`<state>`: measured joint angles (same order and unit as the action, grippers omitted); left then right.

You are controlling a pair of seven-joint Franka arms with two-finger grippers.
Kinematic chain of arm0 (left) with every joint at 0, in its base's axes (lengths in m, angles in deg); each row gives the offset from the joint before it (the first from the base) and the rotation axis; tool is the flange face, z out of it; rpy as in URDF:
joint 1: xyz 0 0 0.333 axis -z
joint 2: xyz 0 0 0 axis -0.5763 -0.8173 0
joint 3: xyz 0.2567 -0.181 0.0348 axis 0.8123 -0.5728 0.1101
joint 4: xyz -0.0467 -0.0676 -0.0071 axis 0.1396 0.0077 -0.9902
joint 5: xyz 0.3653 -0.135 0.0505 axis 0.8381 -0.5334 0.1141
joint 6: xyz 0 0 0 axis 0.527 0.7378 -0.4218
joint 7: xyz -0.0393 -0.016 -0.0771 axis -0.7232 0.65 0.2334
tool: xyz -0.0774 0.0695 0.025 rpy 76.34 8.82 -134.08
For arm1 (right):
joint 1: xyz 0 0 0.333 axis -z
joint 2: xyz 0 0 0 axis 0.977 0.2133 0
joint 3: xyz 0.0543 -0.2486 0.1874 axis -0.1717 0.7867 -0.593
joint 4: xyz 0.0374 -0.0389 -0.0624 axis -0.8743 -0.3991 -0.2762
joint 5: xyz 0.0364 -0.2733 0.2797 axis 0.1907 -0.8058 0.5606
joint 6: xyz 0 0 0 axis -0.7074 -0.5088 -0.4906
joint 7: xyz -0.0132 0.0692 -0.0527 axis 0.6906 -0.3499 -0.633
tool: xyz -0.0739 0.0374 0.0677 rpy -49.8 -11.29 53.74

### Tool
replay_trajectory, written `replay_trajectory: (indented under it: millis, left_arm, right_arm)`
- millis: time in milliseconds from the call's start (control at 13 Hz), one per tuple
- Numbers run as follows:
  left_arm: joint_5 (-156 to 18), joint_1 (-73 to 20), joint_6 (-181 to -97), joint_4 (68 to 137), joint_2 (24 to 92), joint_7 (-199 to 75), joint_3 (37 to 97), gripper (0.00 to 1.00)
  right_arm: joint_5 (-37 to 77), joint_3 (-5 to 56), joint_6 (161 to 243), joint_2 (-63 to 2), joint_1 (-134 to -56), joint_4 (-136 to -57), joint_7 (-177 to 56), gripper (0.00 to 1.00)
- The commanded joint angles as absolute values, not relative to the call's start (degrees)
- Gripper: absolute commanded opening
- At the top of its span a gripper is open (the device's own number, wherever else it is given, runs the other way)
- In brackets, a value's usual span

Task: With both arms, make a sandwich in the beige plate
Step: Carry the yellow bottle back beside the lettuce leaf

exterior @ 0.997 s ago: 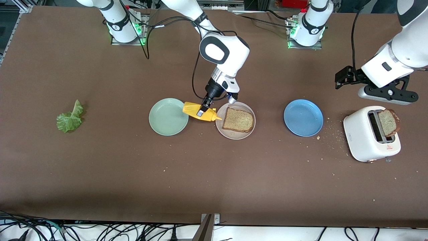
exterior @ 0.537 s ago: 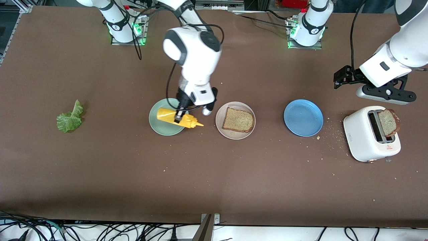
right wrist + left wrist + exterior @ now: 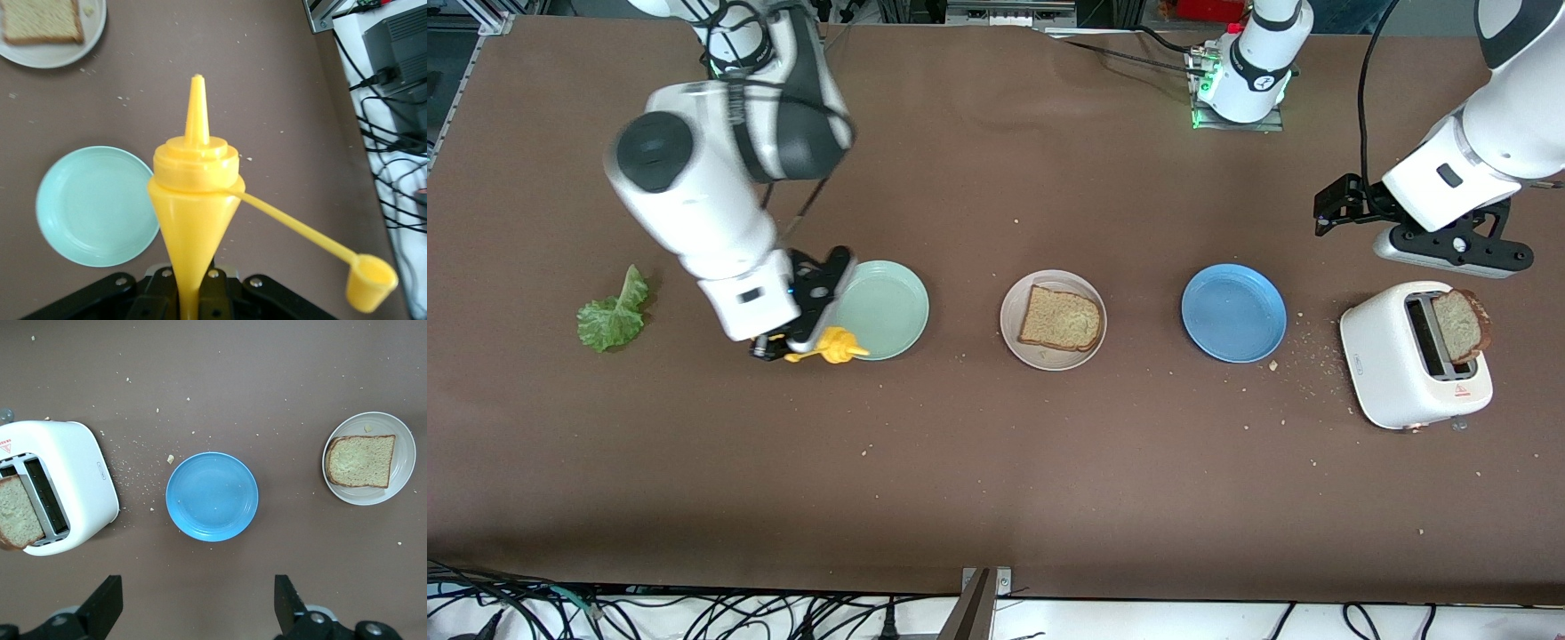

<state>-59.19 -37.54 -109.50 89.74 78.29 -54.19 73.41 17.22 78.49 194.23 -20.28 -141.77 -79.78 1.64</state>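
Clamped on a yellow squeeze bottle (image 3: 823, 347) beside the mint-green plate (image 3: 880, 309), the right gripper (image 3: 787, 347) sits nearer the lettuce leaf (image 3: 612, 311) than the left gripper (image 3: 1334, 209), jaws apart above the toaster (image 3: 1414, 356), while one bread slice (image 3: 1060, 318) lies on the beige plate (image 3: 1014, 331).

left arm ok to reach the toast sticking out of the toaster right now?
Probably yes: the left gripper is open and empty over the table beside the toaster; nothing covers the bread slice standing in its slot.

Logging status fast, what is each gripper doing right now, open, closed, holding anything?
Left gripper: open, holding nothing, waiting above the toaster.
Right gripper: closed on the yellow squeeze bottle, beside the mint-green plate.
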Motion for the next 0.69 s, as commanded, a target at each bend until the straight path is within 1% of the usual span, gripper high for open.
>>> replay_trajectory:
  millis: [0,230,537,614]
  left_arm:
    - [-60.38,-37.56,-108.19,88.75,78.49,-54.61,73.33,1.0]
    - [-60.29,-37.56,-108.19,88.75,78.49,-54.61,73.33,1.0]
    - [-60.29,-37.56,-108.19,88.75,78.49,-54.61,73.33,1.0]
    - [-60.29,-37.56,-108.19,88.75,78.49,-54.61,73.33,1.0]
  right_arm:
    - [28.72,79.47,187.39,-21.11,-135.99,-80.38,8.66,0.0]
    - [41.65,79.3,178.5,-20.5,-127.63,-82.65,17.35,0.0]
    - [50.53,78.86,167.79,-20.06,-119.02,-88.62,29.74,0.0]
    - [52.21,78.68,164.97,-19.01,-116.82,-89.51,33.17,0.0]
